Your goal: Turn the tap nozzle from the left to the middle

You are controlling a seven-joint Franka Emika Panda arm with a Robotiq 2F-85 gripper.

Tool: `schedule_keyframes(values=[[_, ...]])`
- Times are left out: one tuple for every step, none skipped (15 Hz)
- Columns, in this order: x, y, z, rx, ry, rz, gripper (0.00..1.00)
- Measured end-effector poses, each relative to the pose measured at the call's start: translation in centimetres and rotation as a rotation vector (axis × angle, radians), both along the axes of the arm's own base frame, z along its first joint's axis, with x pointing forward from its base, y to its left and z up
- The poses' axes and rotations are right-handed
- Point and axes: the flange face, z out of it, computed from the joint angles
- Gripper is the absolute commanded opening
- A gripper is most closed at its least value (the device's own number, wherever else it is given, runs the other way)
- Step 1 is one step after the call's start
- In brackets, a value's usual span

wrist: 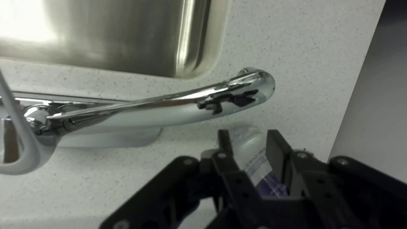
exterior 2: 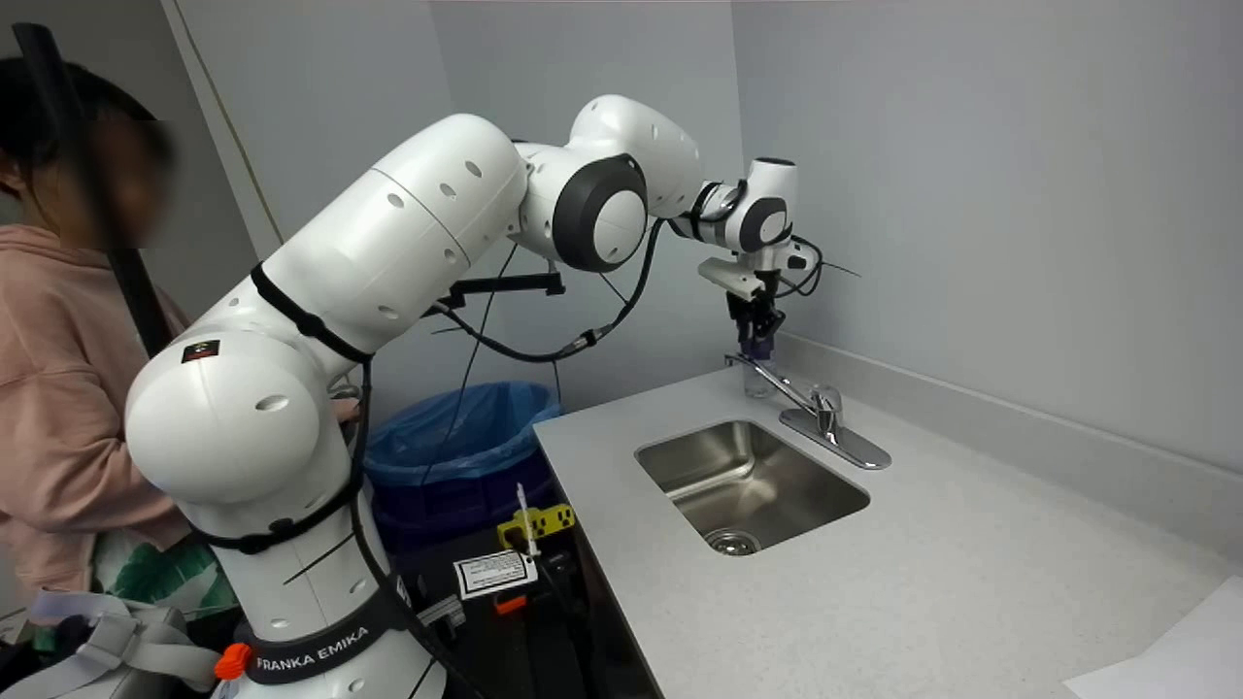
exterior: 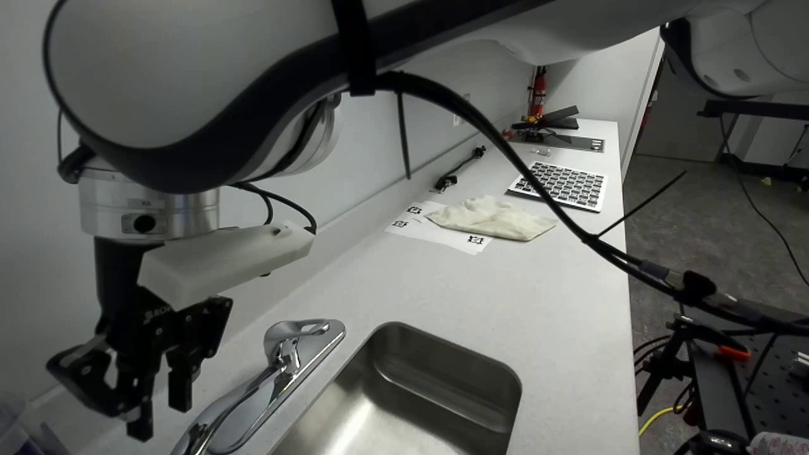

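In both exterior views the steel sink [exterior 2: 777, 500] is set into a pale counter [exterior 2: 932, 602], and the chrome tap [exterior 2: 847, 444] is fixed along its wall-side edge. The tap nozzle [wrist: 178, 109] stretches along that same edge, its tip out past the sink's corner and above the counter beside it. Farther from the sink than the nozzle, the gripper [wrist: 249, 140] points down, its two fingers [wrist: 225, 143] parted partway with nothing in their hold; in the wrist view a strip of counter shows between fingertips and nozzle. A clear container [wrist: 256, 162] marked with purple stands near the sink's same corner. Past the sink's opposite end, in an exterior view, lie printed sheets [exterior: 436, 232], a crumpled cloth [exterior: 490, 218] partly over them, and a patterned board [exterior: 562, 183], the farthest of the three from it.
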Motion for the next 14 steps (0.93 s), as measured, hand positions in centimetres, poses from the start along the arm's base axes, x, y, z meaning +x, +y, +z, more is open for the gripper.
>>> schedule_keyframes(values=[[0.1,0.0,0.1,0.000,-0.016,0.005,0.01],[0.2,0.1,0.2,0.001,-0.029,0.011,0.00],[0.2,0.2,0.3,0.004,-0.040,0.017,0.00],[0.2,0.4,0.2,0.007,-0.047,0.023,0.00],[0.1,0.6,0.1,0.009,-0.050,0.028,0.00],[0.0,0.8,-0.1,0.011,-0.052,0.034,0.00],[-0.1,1.0,-0.5,0.011,-0.051,0.039,0.00],[-0.1,1.0,-0.8,0.010,-0.047,0.042,0.00],[-0.2,1.0,-1.2,0.009,-0.042,0.042,0.00],[-0.2,1.0,-1.6,0.008,-0.037,0.042,0.00],[-0.2,1.0,-1.9,0.006,-0.033,0.042,0.00],[-0.3,1.0,-2.2,0.006,-0.029,0.041,0.00],[-0.3,1.0,-2.4,0.006,-0.026,0.041,0.00],[-0.3,1.0,-2.6,0.006,-0.023,0.041,0.00]])
